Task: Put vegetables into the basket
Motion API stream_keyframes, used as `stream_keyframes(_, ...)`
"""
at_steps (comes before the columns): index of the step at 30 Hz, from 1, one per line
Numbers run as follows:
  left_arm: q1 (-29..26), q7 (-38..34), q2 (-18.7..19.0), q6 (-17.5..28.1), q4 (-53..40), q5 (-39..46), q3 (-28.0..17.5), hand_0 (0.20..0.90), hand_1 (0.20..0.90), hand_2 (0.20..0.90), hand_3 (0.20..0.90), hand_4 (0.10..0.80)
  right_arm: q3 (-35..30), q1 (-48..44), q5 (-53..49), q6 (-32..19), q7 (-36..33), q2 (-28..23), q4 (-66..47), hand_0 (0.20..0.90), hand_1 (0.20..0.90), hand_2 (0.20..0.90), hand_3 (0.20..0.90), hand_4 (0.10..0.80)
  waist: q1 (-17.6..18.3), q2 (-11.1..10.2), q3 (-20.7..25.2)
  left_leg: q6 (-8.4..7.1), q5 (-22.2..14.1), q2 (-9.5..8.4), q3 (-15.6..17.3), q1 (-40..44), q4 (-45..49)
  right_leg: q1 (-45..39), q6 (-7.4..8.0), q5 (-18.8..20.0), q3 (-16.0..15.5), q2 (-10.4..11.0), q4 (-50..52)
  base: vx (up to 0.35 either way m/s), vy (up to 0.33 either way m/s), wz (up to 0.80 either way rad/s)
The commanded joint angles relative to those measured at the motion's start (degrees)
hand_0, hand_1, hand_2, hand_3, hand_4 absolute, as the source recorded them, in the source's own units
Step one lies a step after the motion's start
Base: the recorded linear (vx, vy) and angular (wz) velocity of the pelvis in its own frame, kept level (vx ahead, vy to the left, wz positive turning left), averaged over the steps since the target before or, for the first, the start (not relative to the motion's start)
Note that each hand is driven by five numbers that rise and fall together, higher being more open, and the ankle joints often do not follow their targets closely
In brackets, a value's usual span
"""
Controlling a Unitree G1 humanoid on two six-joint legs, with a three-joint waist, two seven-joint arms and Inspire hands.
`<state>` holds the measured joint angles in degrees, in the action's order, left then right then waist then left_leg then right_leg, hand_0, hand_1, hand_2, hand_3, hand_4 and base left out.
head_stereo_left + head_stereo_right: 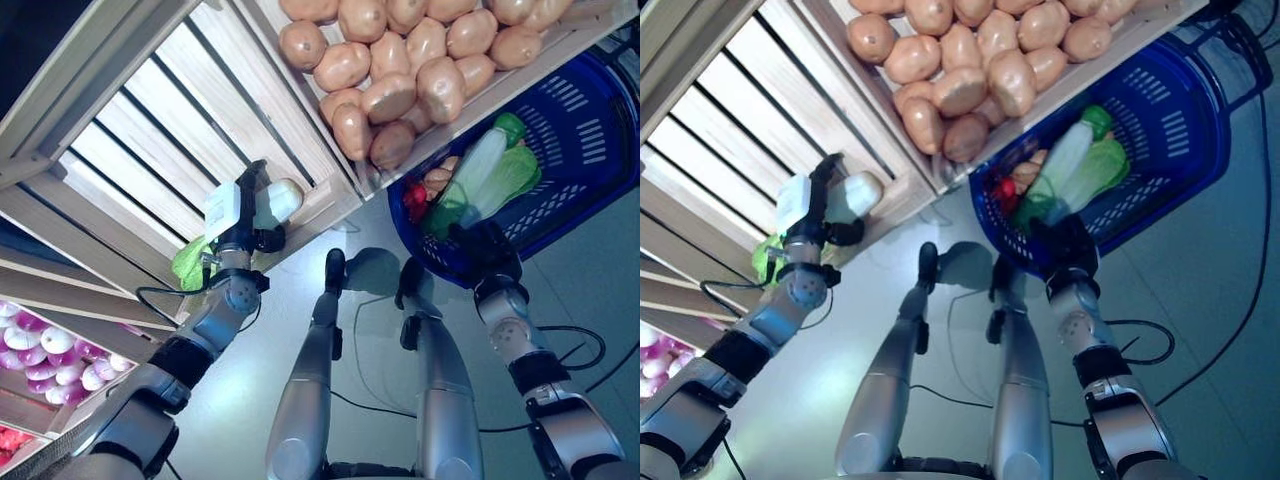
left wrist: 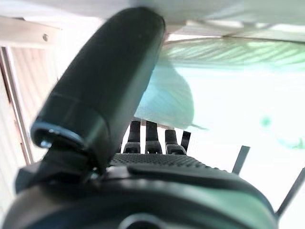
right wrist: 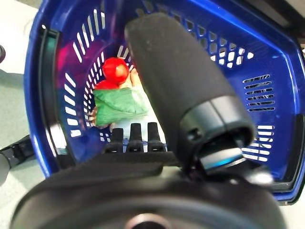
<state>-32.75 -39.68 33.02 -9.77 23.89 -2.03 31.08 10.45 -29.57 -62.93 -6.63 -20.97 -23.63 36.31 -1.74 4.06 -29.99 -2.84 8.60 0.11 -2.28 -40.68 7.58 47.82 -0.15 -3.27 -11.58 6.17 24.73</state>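
While my left hand has fingers open beside the cabbage, grip firm stem; leaves soft, bulky. Basket at 3 o'clock; right hand fingers spread, empty.

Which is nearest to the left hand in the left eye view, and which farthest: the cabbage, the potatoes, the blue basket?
From the left hand:
1. Cabbage, beside the open hand, at the empty crate's edge.
2. Potatoes, in the next crate, toward the right.
3. Blue basket, farthest right, at the right hand.

Pale wooden slatted crates stand above a grey floor.
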Motion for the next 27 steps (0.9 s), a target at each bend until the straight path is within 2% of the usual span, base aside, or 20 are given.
stream_keyframes(1, -0.5, -5.5, -1.4, -4.7, 5.5, 4.1, -3.6, 0.900, 0.900, 0.900, 0.900, 0.800, 0.9, 1.4, 1.8, -1.7, -0.8, -1.7, -2.8, 0.900, 0.900, 0.900, 0.900, 0.800, 0.7, -1.4, 0.2, 0.88, 0.8, -2.17, 2.9, -3.2, 3.1, -4.9, 3.46, 9.1, 0.8, -1.4, -9.7, 0.000, 0.000, 0.00)
stream_keyframes(4, 0.2, -7.7, -3.1, -5.8, 7.2, 5.2, -4.8, 0.900, 0.900, 0.900, 0.900, 0.800, 1.0, 1.7, 2.2, -2.0, -1.0, -0.9, -3.4, 0.900, 0.900, 0.900, 0.900, 0.800, 0.7, -1.6, 0.2, 0.85, 0.7, -2.08, 2.8, -3.5, 3.4, -4.7, 3.46, 8.9, 0.7, -1.4, -9.4, 0.000, 0.000, 0.00)
stream_keyframes(13, 1.1, -7.3, -3.6, -8.2, 10.0, 6.0, -6.3, 0.900, 0.900, 0.900, 0.900, 0.800, 0.3, 2.3, 3.0, -1.9, -0.8, -0.8, -3.6, 0.900, 0.900, 0.900, 0.900, 0.800, 0.8, -1.5, 0.2, 0.66, 0.5, -2.05, 2.8, -3.7, 3.8, -4.4, 3.42, 8.6, 0.6, -1.3, -8.9, 0.000, 0.000, 0.00)
stream_keyframes(23, -1.7, -6.8, -5.2, -8.9, 18.2, 8.6, -7.4, 0.900, 0.900, 0.900, 0.900, 0.800, 1.0, 0.9, 3.1, -2.0, -0.3, -0.4, -2.1, 0.900, 0.900, 0.900, 0.900, 0.800, 1.5, -2.1, 0.2, 0.34, 0.5, -1.64, 3.1, -4.0, 4.4, -4.2, 3.27, 8.3, 0.9, -1.6, -8.6, 0.000, 0.000, 0.00)
stream_keyframes(24, -2.2, -7.2, -5.4, -8.6, 19.6, 9.1, -7.5, 0.754, 0.754, 0.754, 0.754, 0.703, 1.1, 0.6, 3.2, -1.8, -0.1, -0.4, -1.8, 0.900, 0.900, 0.900, 0.900, 0.800, 1.6, -2.2, 0.2, 0.28, 0.5, -1.56, 3.2, -4.0, 4.4, -4.2, 3.22, 8.3, 1.0, -1.7, -8.6, 0.000, 0.000, 0.00)
stream_keyframes(25, -2.6, -7.3, -5.5, -8.5, 20.4, 9.5, -7.6, 0.455, 0.455, 0.455, 0.455, 0.504, 1.3, 0.4, 3.3, -1.7, -0.1, -0.4, -1.6, 0.900, 0.900, 0.900, 0.900, 0.800, 1.7, -2.3, 0.2, 0.24, 0.5, -1.50, 3.3, -3.9, 4.4, -4.2, 3.19, 8.3, 1.1, -1.8, -8.6, -0.005, 0.020, -0.04)
stream_keyframes(26, -3.2, -7.2, -5.2, -8.6, 21.8, 10.2, -7.8, 0.300, 0.300, 0.300, 0.300, 0.400, 1.6, 0.1, 3.2, -1.7, 0.1, -0.5, -1.1, 0.900, 0.900, 0.900, 0.900, 0.800, 1.9, -2.5, 0.2, 0.14, 0.5, -1.35, 3.4, -3.9, 4.5, -4.2, 3.13, 8.2, 1.2, -1.8, -8.5, -0.003, 0.018, -0.04)
stream_keyframes(27, -3.7, -7.3, -5.3, -8.6, 22.6, 10.5, -8.0, 0.300, 0.300, 0.300, 0.300, 0.400, 1.6, -0.2, 3.1, -1.5, 0.0, -0.5, -0.8, 0.900, 0.900, 0.900, 0.900, 0.800, 2.0, -2.6, 0.2, 0.11, 0.4, -1.33, 3.4, -3.8, 4.5, -4.3, 3.09, 8.2, 1.3, -1.8, -8.5, 0.000, 0.000, 0.00)
